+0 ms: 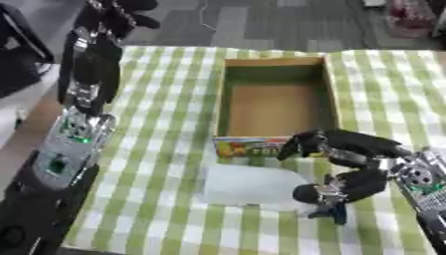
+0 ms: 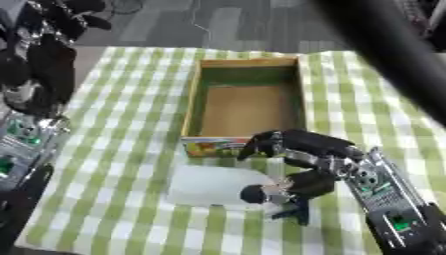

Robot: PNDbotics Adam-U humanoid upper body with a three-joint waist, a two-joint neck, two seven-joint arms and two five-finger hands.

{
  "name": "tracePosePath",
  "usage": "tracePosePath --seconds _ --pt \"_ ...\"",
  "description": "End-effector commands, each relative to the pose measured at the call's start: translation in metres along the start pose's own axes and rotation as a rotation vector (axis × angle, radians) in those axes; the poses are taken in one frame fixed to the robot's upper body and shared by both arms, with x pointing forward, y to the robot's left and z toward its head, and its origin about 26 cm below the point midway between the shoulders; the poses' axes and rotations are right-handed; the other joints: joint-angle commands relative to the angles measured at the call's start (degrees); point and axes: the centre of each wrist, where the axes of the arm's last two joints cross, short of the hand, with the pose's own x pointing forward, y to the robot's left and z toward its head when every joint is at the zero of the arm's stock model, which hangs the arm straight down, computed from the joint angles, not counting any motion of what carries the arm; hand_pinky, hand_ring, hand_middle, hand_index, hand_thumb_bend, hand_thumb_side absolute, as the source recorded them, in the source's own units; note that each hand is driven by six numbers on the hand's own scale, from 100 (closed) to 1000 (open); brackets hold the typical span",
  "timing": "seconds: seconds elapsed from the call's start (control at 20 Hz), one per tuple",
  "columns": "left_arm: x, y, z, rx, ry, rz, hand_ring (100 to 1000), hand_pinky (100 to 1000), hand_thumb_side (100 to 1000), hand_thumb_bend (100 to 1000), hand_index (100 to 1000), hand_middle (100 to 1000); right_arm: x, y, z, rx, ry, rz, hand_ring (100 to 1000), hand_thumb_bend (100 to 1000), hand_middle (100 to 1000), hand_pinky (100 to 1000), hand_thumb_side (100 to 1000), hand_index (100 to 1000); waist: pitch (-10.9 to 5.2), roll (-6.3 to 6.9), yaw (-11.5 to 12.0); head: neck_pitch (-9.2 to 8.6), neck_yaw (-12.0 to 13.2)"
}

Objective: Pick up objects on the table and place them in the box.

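Worktop under green-and-white check cloth carries an open cardboard box, its inside bare. Just before the box's near wall lies a pale, translucent flat object. The right robot hand curls over that object's right edge, thumb below. The left robot hand hangs raised at the far left, fingers relaxed.

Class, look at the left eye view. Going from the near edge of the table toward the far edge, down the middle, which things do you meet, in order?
Pale translucent object lying on the checked cloth → open cardboard box, its printed front wall first, then its bare brown floor.
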Motion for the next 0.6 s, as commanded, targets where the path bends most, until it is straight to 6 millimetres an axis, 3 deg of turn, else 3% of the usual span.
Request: tracePosePath --seconds 0.05,0.6 --pt "0.0061 0.0003 -0.0092 -0.006 -0.041 0.007 748 610 912 575 870 807 0.0005 -0.0075 -0.0009 -0.001 0.002 0.034 864 661 813 758 1000 868 -0.44 -0.05 0.26 -0.19 -0.23" --pt "0.0073 -0.0023 -0.0117 -0.008 -0.051 0.019 748 609 913 576 870 806 -0.0056 -0.0081 0.0072 0.068 0.054 0.053 887 692 839 799 1000 888 -0.10 0.18 0.87 -0.19 -0.55"
